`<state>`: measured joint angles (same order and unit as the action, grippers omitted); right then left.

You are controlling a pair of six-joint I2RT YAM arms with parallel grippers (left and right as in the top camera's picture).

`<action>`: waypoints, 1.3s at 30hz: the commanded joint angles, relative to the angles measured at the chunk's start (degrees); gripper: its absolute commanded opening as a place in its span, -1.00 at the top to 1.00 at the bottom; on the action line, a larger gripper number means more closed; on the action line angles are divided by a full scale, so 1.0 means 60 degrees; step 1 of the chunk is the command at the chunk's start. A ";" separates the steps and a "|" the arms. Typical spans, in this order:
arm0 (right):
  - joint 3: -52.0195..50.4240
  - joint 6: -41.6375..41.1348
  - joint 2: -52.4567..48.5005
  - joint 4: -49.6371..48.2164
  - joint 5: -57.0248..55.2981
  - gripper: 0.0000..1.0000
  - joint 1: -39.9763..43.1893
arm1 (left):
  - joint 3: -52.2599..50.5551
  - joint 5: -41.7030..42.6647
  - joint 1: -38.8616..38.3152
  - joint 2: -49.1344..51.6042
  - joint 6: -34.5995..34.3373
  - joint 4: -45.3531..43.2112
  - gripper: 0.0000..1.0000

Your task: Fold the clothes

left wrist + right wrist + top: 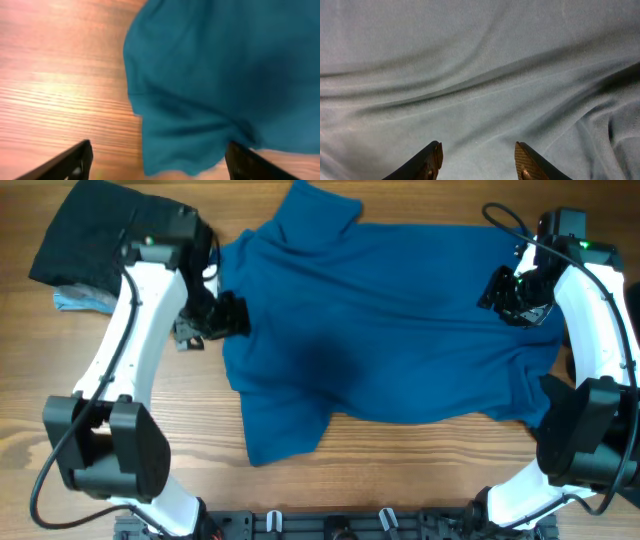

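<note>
Table: wooden, carrying the clothes.
Blue shirt: lying spread across the table's middle.
Black garment: sitting folded at the far left corner.
Left gripper: hanging wide open over the shirt's left edge, gripping nothing.
Right gripper: hanging partly open over the shirt's right side, gripping nothing.
Light-blue piece: peeking out beside the black garment.

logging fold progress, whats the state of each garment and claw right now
blue shirt: spread out, wrinkled, not folded
black garment: folded, apart from both claws
light-blue piece: partly under the black garment
left claw: open, over the shirt's edge
right claw: open, over the shirt
</note>
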<state>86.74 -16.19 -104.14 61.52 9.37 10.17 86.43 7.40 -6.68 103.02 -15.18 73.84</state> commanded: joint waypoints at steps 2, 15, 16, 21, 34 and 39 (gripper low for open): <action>0.0025 0.0200 0.0000 -0.0029 -0.0171 -0.02 -0.0007 | -0.2575 0.0364 0.0018 0.0299 -0.0375 -0.2412 -0.71; 0.0025 0.0430 0.0000 0.0055 -0.0525 -0.04 -0.0004 | -0.4798 -0.0809 0.0892 0.0313 -0.1253 -0.4251 0.92; 0.0025 0.0430 0.0000 0.0117 -0.0725 -0.05 -0.0004 | -0.4798 -0.1169 0.1162 0.0313 -0.1545 -0.4040 0.92; 0.0025 0.0419 0.0000 0.0251 -0.1137 -0.36 -0.0004 | -0.4779 -0.1457 0.3071 0.0310 -0.2051 -0.3428 0.92; -0.0477 -0.0339 -0.0980 -0.0364 -0.1464 0.45 0.1290 | -0.4779 -0.0707 0.3945 0.0266 -0.1504 -0.3712 0.77; -0.0477 -0.0911 -0.2116 -0.1042 -0.1093 0.81 0.1840 | -0.4779 -0.0703 0.3945 0.0266 -0.1479 -0.3814 0.35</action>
<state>84.55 -18.46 -112.86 56.93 1.50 20.97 58.83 4.12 16.71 104.14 -24.29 52.64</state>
